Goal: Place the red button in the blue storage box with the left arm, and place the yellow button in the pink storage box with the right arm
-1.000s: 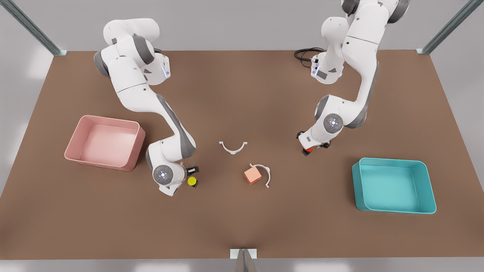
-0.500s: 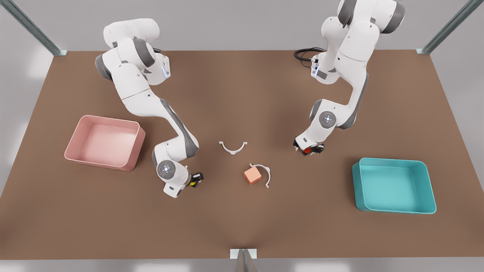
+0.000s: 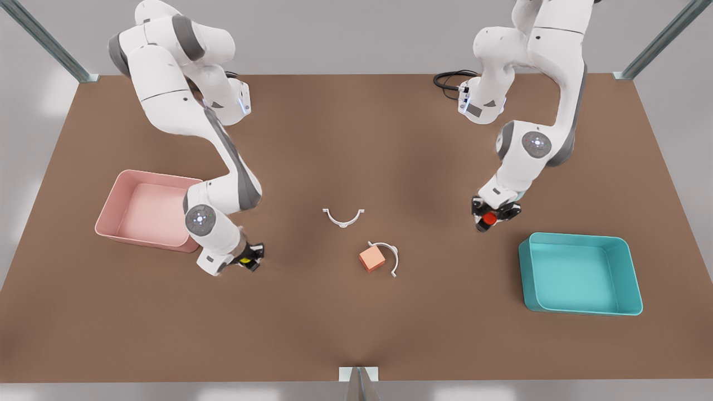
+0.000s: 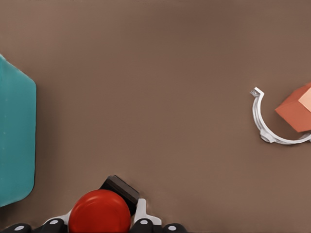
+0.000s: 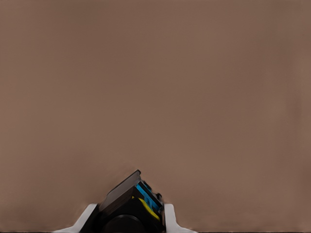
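Carry step: left gripper (image 3: 490, 219) clamped on red button (image 3: 489, 219), right gripper (image 3: 247, 259) on yellow button (image 3: 245, 260) (both lifted). Next: over blue storage box (image 3: 579, 309) and pink storage box (image 3: 146, 242), release.

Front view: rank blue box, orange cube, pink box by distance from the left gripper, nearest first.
From the left gripper, shut on the red button:
1. blue storage box, toward the front view's right.
2. orange cube, table centre.
3. pink storage box, far across on the front view's left.
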`<state>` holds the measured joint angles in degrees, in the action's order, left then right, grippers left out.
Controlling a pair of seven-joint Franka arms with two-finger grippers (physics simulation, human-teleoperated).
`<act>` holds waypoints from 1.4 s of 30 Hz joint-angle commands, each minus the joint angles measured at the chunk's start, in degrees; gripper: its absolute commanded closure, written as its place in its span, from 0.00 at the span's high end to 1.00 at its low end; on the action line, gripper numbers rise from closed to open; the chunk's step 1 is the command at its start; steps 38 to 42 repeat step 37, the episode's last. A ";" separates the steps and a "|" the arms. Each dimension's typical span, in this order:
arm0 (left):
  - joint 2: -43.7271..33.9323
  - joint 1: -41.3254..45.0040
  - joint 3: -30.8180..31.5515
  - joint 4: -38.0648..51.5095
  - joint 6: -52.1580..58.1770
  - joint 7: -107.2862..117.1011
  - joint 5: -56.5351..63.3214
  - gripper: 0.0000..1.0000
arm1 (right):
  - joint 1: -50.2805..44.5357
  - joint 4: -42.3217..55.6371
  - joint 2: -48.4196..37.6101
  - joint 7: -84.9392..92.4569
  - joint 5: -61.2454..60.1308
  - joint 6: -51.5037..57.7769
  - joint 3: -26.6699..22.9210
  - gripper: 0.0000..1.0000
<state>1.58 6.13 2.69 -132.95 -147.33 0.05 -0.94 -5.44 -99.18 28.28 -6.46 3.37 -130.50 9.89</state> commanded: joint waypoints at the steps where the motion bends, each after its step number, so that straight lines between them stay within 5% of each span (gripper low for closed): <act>1: -1.32 -11.48 -0.23 1.37 13.56 -30.79 -1.26 0.53 | 4.64 -4.97 -4.90 4.87 0.41 -0.02 0.48 0.52; 4: 5.88 -20.97 -0.67 9.45 13.56 -47.32 -1.26 0.53 | 17.46 -9.10 -7.71 12.08 0.32 0.16 7.05 0.52; 9: 23.29 -24.32 -0.67 28.36 13.56 -54.63 -0.99 0.53 | 29.61 -23.51 -20.02 16.13 -0.03 -0.10 12.17 0.52; 10: 25.40 -23.97 -0.67 30.11 13.56 -54.45 -0.99 0.62 | 32.24 -26.06 -22.12 16.30 -0.03 -0.28 13.49 0.52; 11: 26.20 -23.88 -0.67 30.29 13.56 -54.45 -0.99 1.00 | 32.25 -29.84 -26.08 16.22 -0.99 -0.98 13.58 0.52; 15: 22.51 -21.77 -0.50 31.69 27.16 -43.04 -0.99 1.00 | 35.06 -37.31 -28.90 16.39 -2.23 -4.94 13.66 0.53; 17: 16.97 -17.65 0.38 44.61 50.29 -13.86 -0.99 1.00 | 35.94 -37.32 -26.70 16.39 -2.23 -5.82 13.66 0.91; 18: 15.83 -14.40 0.29 50.32 56.01 -4.72 -0.99 1.00 | 37.08 -37.14 -25.56 16.39 -2.14 -6.08 13.66 1.00; 23: 2.82 -2.88 -4.37 50.68 58.39 4.26 -0.38 1.00 | 39.37 -36.26 -23.45 17.62 -1.96 -4.06 13.58 1.00; 25: 3.34 -2.35 -3.22 52.00 59.62 4.35 0.32 1.00 | 37.88 -31.00 -23.36 17.10 -2.05 -2.05 13.58 1.00; 26: 3.61 -2.35 -2.52 52.44 59.97 4.35 0.50 1.00 | 30.86 -20.46 -22.31 16.22 -2.14 7.18 9.81 1.00; 27: 3.78 -2.35 -2.52 52.44 59.97 4.35 0.59 1.00 | 18.46 -9.83 -20.29 14.90 -2.14 15.17 -0.21 1.00; 29: 3.78 -2.26 -2.52 52.44 59.97 4.26 0.50 1.00 | 7.30 13.30 -12.38 11.56 -2.05 33.38 -6.28 1.00; 32: 3.87 -2.26 -2.52 52.44 59.97 4.17 0.50 1.00 | 2.72 25.07 -7.81 7.16 -1.96 41.90 -7.17 1.00; 42: 4.31 -1.82 -2.52 52.44 59.88 4.00 0.41 1.00 | 3.59 19.64 -10.88 7.08 -1.26 38.22 -5.23 1.00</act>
